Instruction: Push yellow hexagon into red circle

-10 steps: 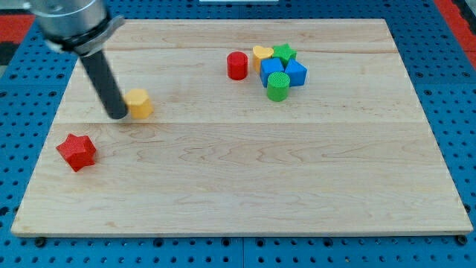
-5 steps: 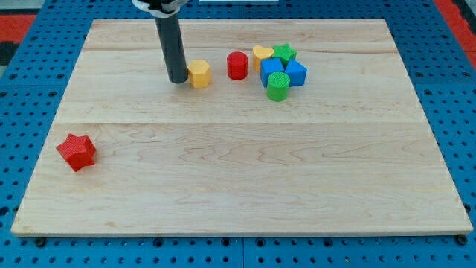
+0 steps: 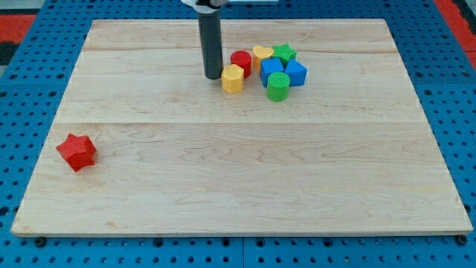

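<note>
A pale wooden bench [image 3: 238,164] lies on a blue pegboard [image 3: 30,112], and I take the red circle [image 3: 241,62] as my landmark. My rod [image 3: 210,41] comes down from the view's top, nearly upright, its upper end cut off by the frame. My tip [image 3: 213,77] sits on the bench to the left of the red circle and a little toward the view's bottom. There are no fingers on this rig, only the tip, so nothing to part or close. The yellow hexagon [image 3: 233,78] lies just right of my tip and touches the red circle at its lower left. Right of the red circle sits a yellow heart [image 3: 262,53], then a green star [image 3: 283,53]. Two blue blocks [image 3: 286,71] and a green cylinder [image 3: 277,86] crowd its lower right. A red star [image 3: 76,151] lies well apart, far to its lower left.
</note>
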Controlling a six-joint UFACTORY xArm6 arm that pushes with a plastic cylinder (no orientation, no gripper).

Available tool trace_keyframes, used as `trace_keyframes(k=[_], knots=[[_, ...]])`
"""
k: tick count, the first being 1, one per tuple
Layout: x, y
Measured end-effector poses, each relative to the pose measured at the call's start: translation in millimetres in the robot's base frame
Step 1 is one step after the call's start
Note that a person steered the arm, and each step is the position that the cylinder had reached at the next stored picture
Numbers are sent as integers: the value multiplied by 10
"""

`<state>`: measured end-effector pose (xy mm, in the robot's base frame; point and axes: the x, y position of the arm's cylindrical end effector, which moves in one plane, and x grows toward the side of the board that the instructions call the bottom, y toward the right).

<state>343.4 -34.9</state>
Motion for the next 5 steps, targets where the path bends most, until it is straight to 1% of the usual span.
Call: trace_keyframes(k=[1, 2, 4, 5], knots=[[246, -181], [383, -93], [197, 171], [428, 87]])
